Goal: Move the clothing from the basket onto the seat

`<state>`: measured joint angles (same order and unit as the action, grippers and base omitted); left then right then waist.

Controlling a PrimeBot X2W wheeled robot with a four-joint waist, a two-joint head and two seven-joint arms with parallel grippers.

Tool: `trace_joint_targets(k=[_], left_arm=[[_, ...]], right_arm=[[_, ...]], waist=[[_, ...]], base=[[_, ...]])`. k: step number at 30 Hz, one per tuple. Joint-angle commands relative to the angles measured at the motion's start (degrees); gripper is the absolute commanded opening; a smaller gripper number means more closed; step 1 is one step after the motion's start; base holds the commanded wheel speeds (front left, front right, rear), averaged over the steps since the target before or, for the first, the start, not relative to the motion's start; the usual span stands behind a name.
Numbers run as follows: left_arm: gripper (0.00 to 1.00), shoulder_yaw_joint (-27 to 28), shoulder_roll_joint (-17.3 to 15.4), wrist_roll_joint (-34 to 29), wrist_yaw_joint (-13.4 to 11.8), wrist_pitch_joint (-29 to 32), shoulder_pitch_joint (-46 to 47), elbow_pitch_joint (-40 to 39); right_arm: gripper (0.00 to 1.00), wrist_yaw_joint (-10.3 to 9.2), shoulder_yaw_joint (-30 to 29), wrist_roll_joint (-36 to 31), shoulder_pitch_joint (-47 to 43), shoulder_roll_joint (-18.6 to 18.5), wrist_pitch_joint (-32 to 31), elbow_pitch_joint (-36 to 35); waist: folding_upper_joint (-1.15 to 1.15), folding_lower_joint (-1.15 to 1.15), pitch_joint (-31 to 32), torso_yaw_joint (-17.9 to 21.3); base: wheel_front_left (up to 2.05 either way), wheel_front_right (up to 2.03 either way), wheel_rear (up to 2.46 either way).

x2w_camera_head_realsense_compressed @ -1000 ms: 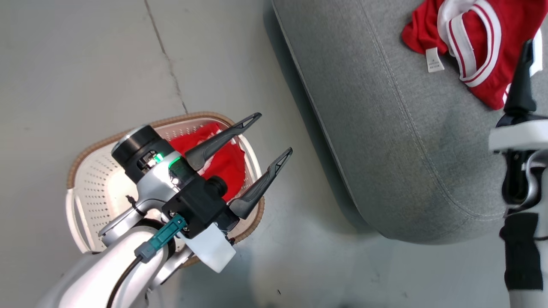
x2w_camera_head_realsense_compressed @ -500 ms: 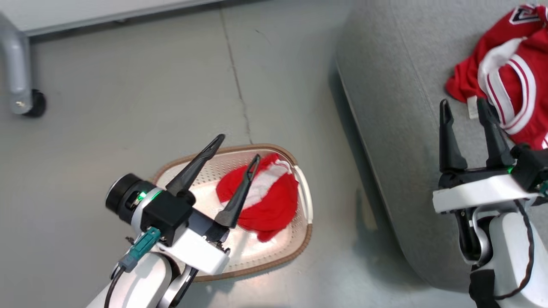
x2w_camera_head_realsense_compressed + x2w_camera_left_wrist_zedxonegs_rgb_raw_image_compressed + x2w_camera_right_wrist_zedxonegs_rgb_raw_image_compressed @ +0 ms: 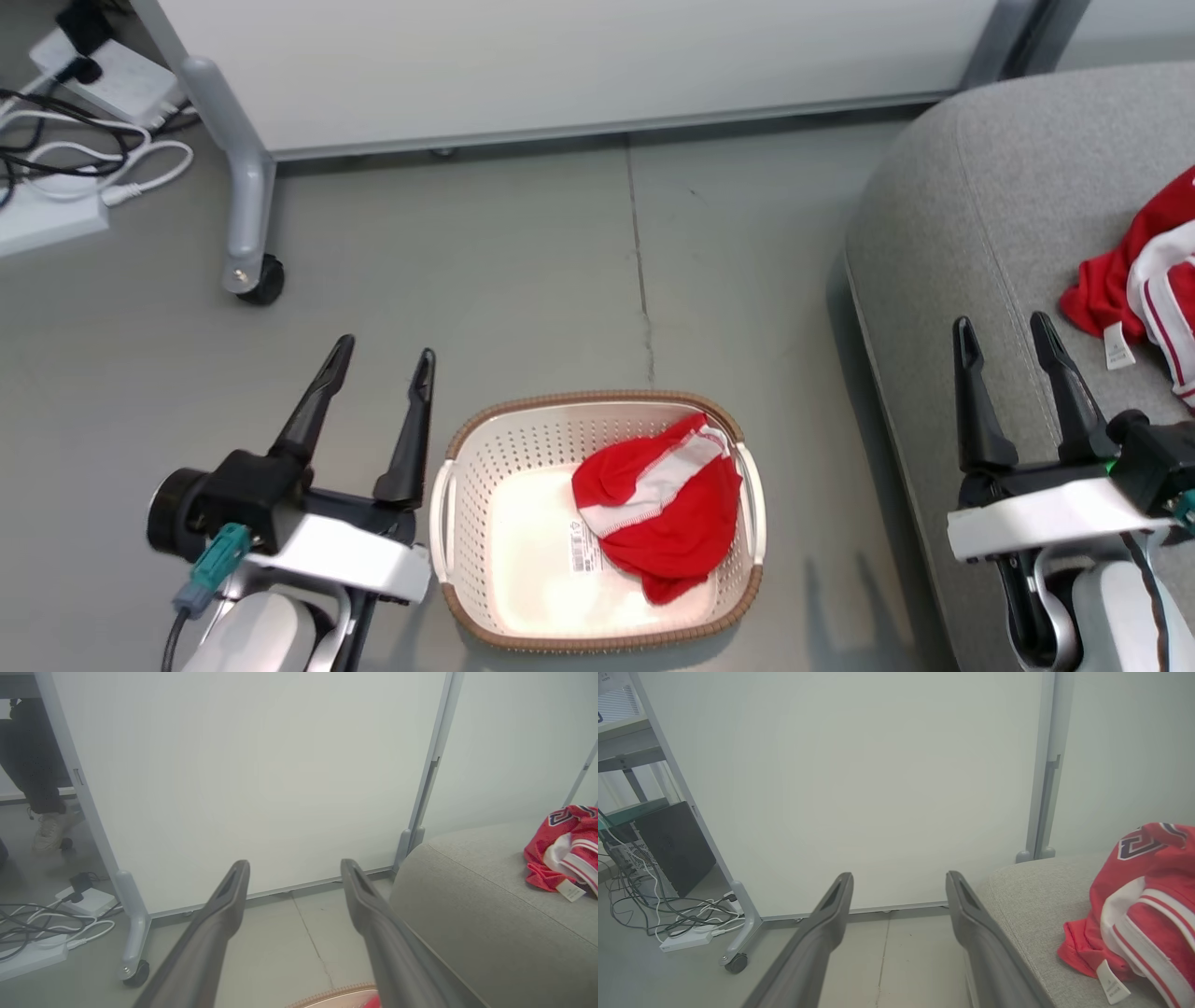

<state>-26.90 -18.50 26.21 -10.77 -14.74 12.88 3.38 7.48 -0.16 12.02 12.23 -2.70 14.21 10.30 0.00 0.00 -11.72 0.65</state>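
A red garment with a white striped band lies crumpled in the right half of the cream perforated basket on the floor. A red jersey with white trim rests on the grey seat at the right. My left gripper is open and empty, just left of the basket. Over the seat near its left edge, left of the jersey, my right gripper stands open and empty.
A pale wheeled partition panel stands behind the basket, its caster at the left. Cables and power strips lie at the far left. A person's shoe shows behind the panel in the left wrist view.
The head camera has swung, shifting the whole picture. My left gripper has come off from over the basket to its left side. The right gripper remains by the jersey on the seat.
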Motion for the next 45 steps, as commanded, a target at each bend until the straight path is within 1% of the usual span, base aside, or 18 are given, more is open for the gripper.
trace_joint_targets(k=[1, 4, 9, 13, 15, 19, 21, 27, 34, 45], left_arm=[[1.0, 1.9, 0.0, 0.7, -0.8, -0.3, -1.5, 0.2], [1.0, 5.1, 0.3, 0.9, -1.4, -0.3, -3.6, -0.4], [1.0, 9.7, 0.5, -0.1, -1.7, -0.3, -7.3, -1.3], [1.0, 12.4, 0.7, -0.9, -1.0, -0.3, -9.9, -1.5], [1.0, 13.1, 1.0, -1.2, -0.2, -0.3, -10.8, -1.6], [1.0, 14.5, 1.5, -2.4, 1.2, -0.3, -12.7, -1.1], [1.0, 14.7, 1.6, -2.8, 1.4, -0.3, -13.1, -1.0], [1.0, 16.0, 2.5, -4.5, 3.1, -0.3, -14.6, 0.7], [1.0, 16.8, 3.5, -5.4, 4.3, -0.4, -14.9, 3.1], [1.0, 17.9, 4.4, -6.3, 5.3, -0.4, -14.8, 5.6]], right_arm=[[1.0, 0.03, -0.4, 0.0, -1.7, -0.4, -0.4, -0.7], [1.0, 0.03, -0.7, -0.2, -3.4, -0.4, -1.1, -1.6], [1.0, 0.03, -1.6, -1.0, -6.0, -0.4, -2.6, -2.9], [1.0, 0.03, -1.5, -1.3, -7.9, -0.4, -3.6, -3.8], [1.0, 0.03, -1.5, -1.3, -9.0, -0.4, -4.0, -4.4], [1.0, 0.03, -1.5, -1.4, -10.8, -0.4, -4.8, -5.1], [1.0, 0.03, -1.5, -1.4, -11.3, -0.4, -5.0, -5.3], [1.0, 0.03, -1.9, -1.8, -13.1, -0.4, -5.9, -6.0], [1.0, 0.03, -1.3, -2.3, -14.1, -0.4, -7.1, -7.1], [1.0, 0.03, -0.6, -2.4, -14.8, -0.4, -8.4, -8.4]], waist=[[0.0, 0.0, 2.4, -1.5], [0.0, 0.0, 3.9, -1.7], [0.0, 0.0, 5.8, -1.5], [0.0, 0.0, 7.0, -1.5], [0.0, 0.0, 7.6, -1.5], [0.0, 0.0, 8.9, -1.2], [0.0, 0.0, 9.1, -1.2], [0.0, 0.0, 10.5, -0.8], [0.0, 0.0, 11.6, -0.6], [0.0, 0.0, 11.9, -0.4]], base=[[0.0, 0.0, 0.0], [0.0, 0.0, 0.0], [0.0, 0.0, 0.0], [0.0, 0.0, 0.0], [0.0, 0.0, 0.0], [0.0, 0.0, 0.0], [0.0, 0.0, 0.0], [0.0, 0.0, 0.0], [0.0, 0.0, 0.0], [0.0, 0.0, 0.0]])
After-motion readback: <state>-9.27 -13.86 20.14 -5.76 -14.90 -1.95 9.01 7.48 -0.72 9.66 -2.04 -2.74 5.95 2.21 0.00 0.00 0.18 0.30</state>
